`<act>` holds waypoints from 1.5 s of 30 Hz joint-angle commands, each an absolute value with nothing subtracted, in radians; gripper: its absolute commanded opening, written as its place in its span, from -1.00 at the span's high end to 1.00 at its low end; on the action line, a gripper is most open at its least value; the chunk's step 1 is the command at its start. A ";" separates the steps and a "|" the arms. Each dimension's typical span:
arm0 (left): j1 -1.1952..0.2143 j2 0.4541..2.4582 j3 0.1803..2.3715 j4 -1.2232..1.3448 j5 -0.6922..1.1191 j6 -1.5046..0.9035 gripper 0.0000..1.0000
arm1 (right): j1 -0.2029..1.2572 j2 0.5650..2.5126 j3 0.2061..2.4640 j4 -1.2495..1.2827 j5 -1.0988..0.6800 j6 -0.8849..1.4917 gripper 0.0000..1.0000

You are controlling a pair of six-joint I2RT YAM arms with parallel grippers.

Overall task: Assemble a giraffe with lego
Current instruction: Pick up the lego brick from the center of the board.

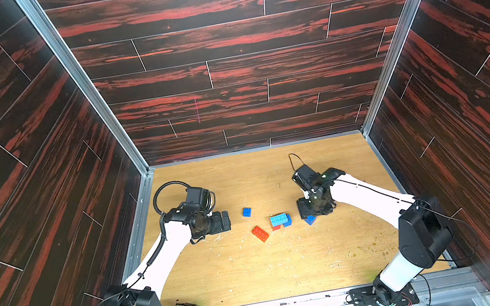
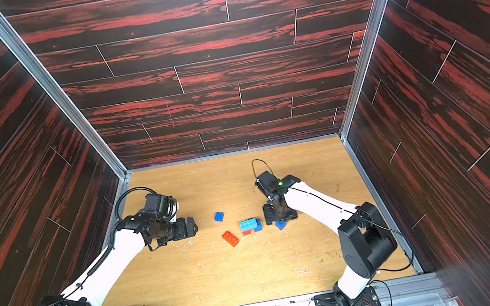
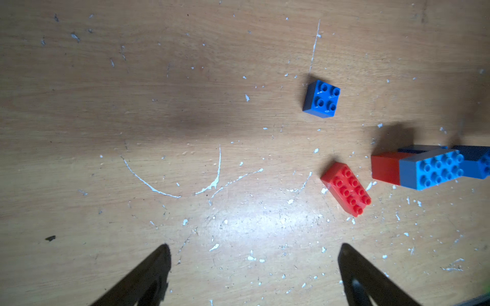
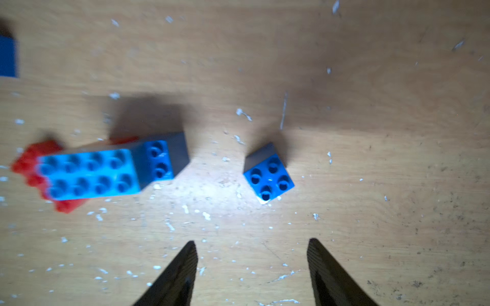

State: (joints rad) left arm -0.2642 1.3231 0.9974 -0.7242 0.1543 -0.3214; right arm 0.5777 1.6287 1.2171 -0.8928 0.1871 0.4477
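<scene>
Part-built giraffe [image 1: 280,220]: stands near mid-bench. A light blue long brick [image 4: 87,172] sits studs-up across a red-orange square brick [image 3: 385,168] and a dark blue leg brick [image 4: 161,159]. Legs and body are joined; neck and head are not yet on.
Near blue square brick [image 4: 269,177]: lies studs-up just beside the body's blue-legged end, corner-on to the right hand. Likely the neck piece.
Right hand [image 4: 252,243]: hovers close by that brick, fingers apart with nothing between them. It is probably lining up the pick; the brick's diagonal lie may call for a wrist turn so the fingers meet flat faces.
Far blue square brick [image 3: 321,98]: alone, apart from the body on its other side.
Red-orange long brick [image 3: 346,189]: flat, studs up, near the red leg but not touching. Judged to be the head, so it goes on last.
Left hand [image 3: 254,249]: fingers wide apart, empty, over bare bench [image 3: 159,106], seemingly kept out of the right arm's way.
</scene>
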 commanded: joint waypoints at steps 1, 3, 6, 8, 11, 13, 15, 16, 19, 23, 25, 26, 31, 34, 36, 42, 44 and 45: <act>-0.271 1.272 0.981 -0.711 0.184 -0.316 -0.99 | 0.554 1.633 1.172 -0.826 0.153 0.385 -0.34; -0.273 1.267 0.978 -0.707 0.183 -0.315 -0.99 | 0.543 1.647 1.158 -0.801 0.148 0.366 -0.34; -0.272 1.271 0.979 -0.711 0.174 -0.313 -0.99 | 0.532 1.678 1.157 -0.778 0.133 0.339 -0.32; -0.272 1.278 0.985 -0.716 0.175 -0.310 -0.99 | 0.522 1.697 1.157 -0.767 0.138 0.322 -0.30; -0.273 1.284 0.985 -0.718 0.174 -0.309 -0.99 | 0.505 1.725 1.161 -0.749 0.120 0.303 -0.28; -0.272 1.287 0.987 -0.719 0.173 -0.307 -0.99 | 0.496 1.734 1.158 -0.734 0.113 0.295 -0.26; -0.273 1.286 0.988 -0.721 0.171 -0.307 -0.99 | 0.487 1.746 1.153 -0.722 0.104 0.289 -0.25; -0.273 1.285 0.987 -0.721 0.171 -0.307 -0.99 | 0.485 1.754 1.153 -0.718 0.104 0.284 -0.23; -0.274 1.287 0.986 -0.722 0.169 -0.307 -0.99 | 0.484 1.764 1.154 -0.706 0.096 0.280 -0.16; -0.274 1.289 0.988 -0.724 0.170 -0.306 -0.99 | 0.483 1.776 1.161 -0.707 0.081 0.274 -0.07; -0.275 1.285 0.987 -0.723 0.167 -0.306 -0.99 | 0.483 1.784 1.164 -0.717 0.093 0.277 0.01; -0.275 1.284 0.986 -0.723 0.166 -0.308 -0.99 | 0.483 1.784 1.165 -0.719 0.099 0.280 0.05; -0.275 1.284 0.985 -0.723 0.166 -0.307 -0.99 | 0.482 1.784 1.160 -0.733 0.109 0.296 0.16; -0.275 1.283 0.986 -0.723 0.167 -0.307 -0.99 | 0.483 1.779 1.162 -0.740 0.115 0.314 0.21; -0.275 1.285 0.986 -0.723 0.166 -0.307 -0.99 | 0.483 1.779 1.167 -0.753 0.121 0.326 0.06; -0.275 1.284 0.986 -0.723 0.166 -0.307 -0.99 | 0.483 1.764 1.152 -0.762 0.127 0.332 -0.18; -0.275 1.284 0.986 -0.723 0.166 -0.307 -0.99 | 0.483 1.758 1.145 -0.758 0.132 0.332 -0.10; -0.275 1.284 0.986 -0.724 0.166 -0.307 -0.99 | 0.483 1.754 1.143 -0.758 0.135 0.331 -0.05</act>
State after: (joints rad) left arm -0.2707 1.2896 0.9947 -0.7067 0.1680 -0.3210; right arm 0.4858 1.7714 1.1545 -0.7361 0.1249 0.3214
